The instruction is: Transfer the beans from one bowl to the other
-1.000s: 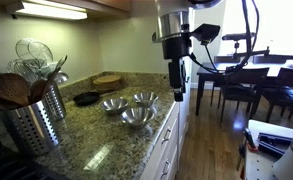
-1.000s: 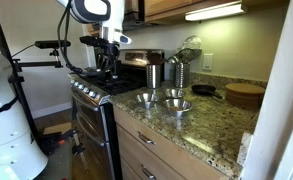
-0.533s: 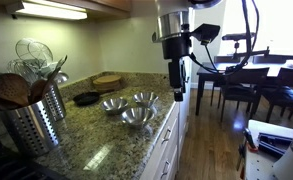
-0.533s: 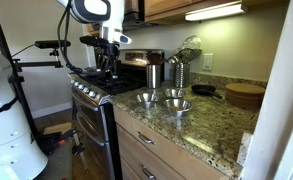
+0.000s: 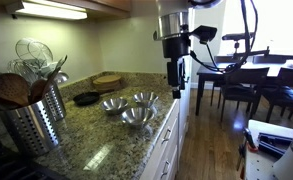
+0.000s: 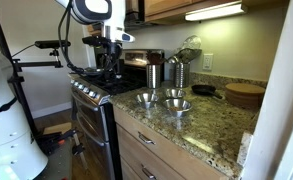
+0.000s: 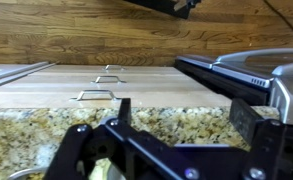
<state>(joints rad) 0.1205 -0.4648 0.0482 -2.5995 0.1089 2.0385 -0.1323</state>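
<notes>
Granite counter (image 5: 91, 145) and three bowls (image 5: 137, 116) sit unchanged, while the gripper (image 5: 177, 92), spread wide, hangs beside the edge, barely shifted.

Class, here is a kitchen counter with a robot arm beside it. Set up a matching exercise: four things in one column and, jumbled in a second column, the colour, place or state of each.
Things
1. pan
2. round board
3. utensil holder
4. gripper

Descriptions
A. metal, holds wooden spoons
B. in the air, touching nothing
C. pale wood, lying flat
D. black, next to the bowls

Pairs: 1-D, 2-C, 3-A, 4-B
</notes>
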